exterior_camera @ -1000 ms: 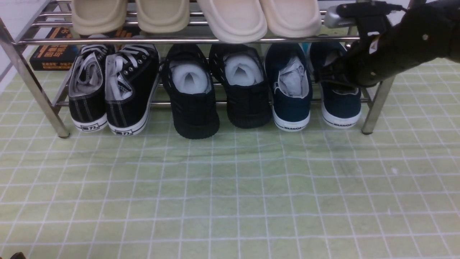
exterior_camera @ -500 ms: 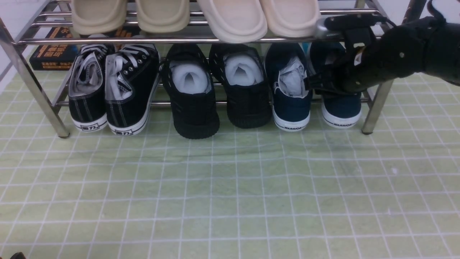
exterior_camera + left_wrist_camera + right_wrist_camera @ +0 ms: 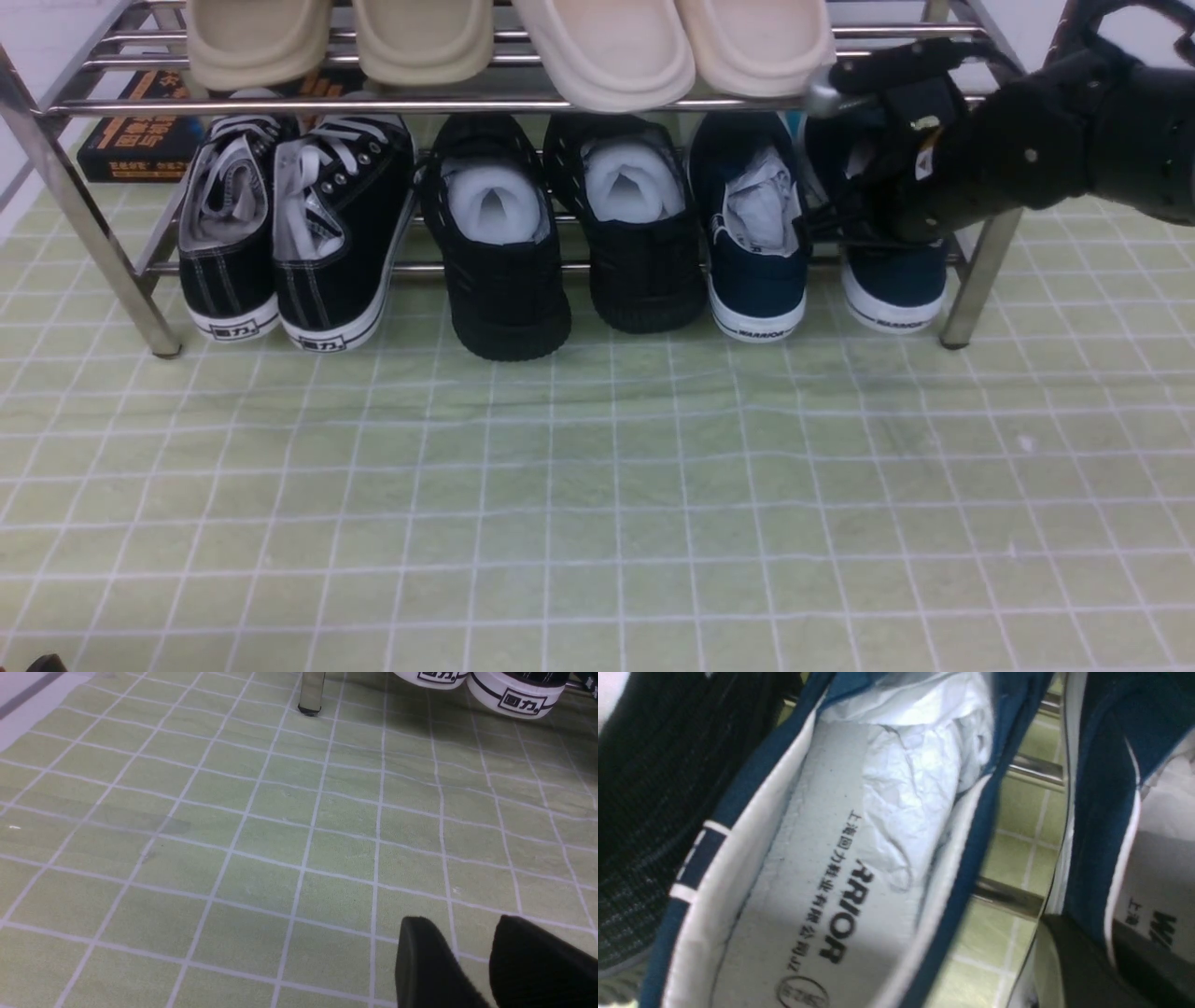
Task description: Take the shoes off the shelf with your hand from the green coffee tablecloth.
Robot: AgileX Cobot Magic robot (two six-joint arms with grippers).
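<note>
The navy shoes stand on the lower tier of the chrome shelf (image 3: 467, 105), at its right end. The left shoe (image 3: 756, 252) stands free, with paper stuffing showing. My right gripper (image 3: 840, 219) reaches into the right shoe (image 3: 896, 289) from the right. In the right wrist view its fingers (image 3: 1069, 961) sit on both sides of the right shoe's inner side wall (image 3: 1101, 812), pinching it, beside the left shoe's grey insole (image 3: 822, 896). My left gripper (image 3: 460, 952) is open and empty, low over the green tablecloth (image 3: 597, 485).
Black lace-up sneakers (image 3: 289, 233) and black knit shoes (image 3: 560, 243) fill the rest of the lower tier. Beige slippers (image 3: 504, 47) lie on the top tier, to the left of my right wrist. A shelf leg (image 3: 971, 280) stands beside the right shoe. A black box (image 3: 131, 140) lies behind the shelf.
My right gripper has moved left and deeper under the top tier, onto the right navy shoe's inner wall. That shoe has shifted slightly. The left arm has not moved.
</note>
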